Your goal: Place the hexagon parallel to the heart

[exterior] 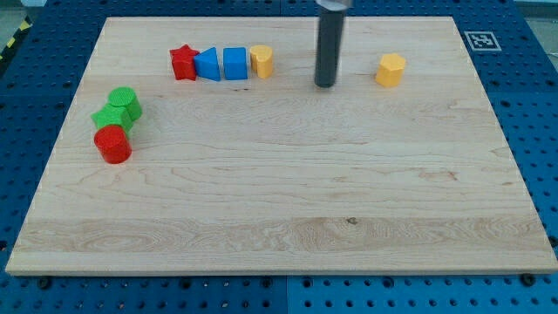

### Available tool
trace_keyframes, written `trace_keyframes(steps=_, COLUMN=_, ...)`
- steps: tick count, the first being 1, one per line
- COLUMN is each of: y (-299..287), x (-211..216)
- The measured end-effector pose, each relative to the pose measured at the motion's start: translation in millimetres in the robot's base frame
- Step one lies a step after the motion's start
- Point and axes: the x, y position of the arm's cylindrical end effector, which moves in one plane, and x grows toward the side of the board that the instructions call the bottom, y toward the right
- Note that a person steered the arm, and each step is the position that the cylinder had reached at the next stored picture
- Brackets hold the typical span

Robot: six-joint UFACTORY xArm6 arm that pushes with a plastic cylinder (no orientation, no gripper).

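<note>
A yellow hexagon block (391, 70) lies near the view's top right of the wooden board. A yellow heart block (261, 62) lies at the right end of a row at the top left. My tip (325, 85) rests on the board between them, about a block's width apart from each, about midway. It touches neither block.
A red star (183, 63), a blue triangle (207, 64) and a blue cube (234, 64) line up left of the heart. A green cylinder (124, 100), a green star-like block (110, 117) and a red cylinder (113, 145) cluster at the left. Board edge (279, 272) runs along the bottom.
</note>
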Motion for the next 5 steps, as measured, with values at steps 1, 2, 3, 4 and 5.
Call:
trace_keyframes(steps=1, y=59, x=23)
trace_keyframes(steps=2, y=106, x=13)
trace_keyframes(steps=3, y=119, x=-12)
trace_keyframes(steps=4, y=100, x=-29)
trace_keyframes(steps=5, y=66, x=-44)
